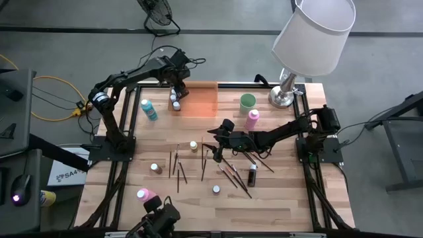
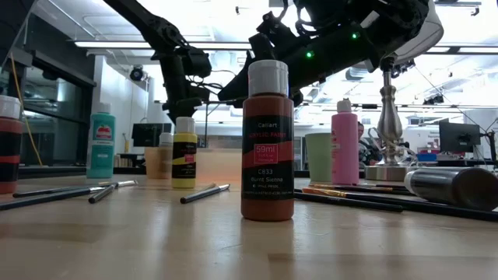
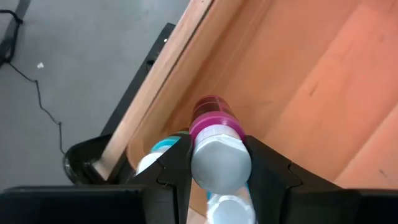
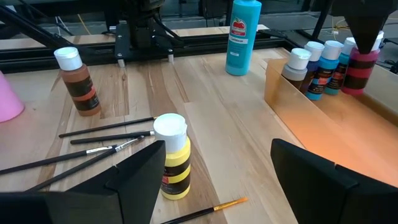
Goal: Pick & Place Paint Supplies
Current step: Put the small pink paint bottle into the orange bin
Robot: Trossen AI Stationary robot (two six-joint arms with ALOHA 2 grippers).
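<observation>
Burnt-sienna brown plastic paint bottle (image 2: 268, 140) waits at the desk's near edge.
Left claw (image 3: 219, 163) grips a magenta white-capped bottle (image 3: 214, 134) over the translucent orange tray's (image 1: 205, 100) corner, seemingly to join bottles there; right claw (image 4: 214, 171) gapes beside a yellow bottle (image 4: 173, 157).

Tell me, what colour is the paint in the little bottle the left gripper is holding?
Magenta-pink, with a white cap. The left wrist view shows the bottle best.

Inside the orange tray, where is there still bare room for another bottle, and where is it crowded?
The orange tray is bare from its middle to the end nearest the green cup. Its other end is crowded: bottles line that wall, where the left gripper holds a magenta bottle.
</observation>
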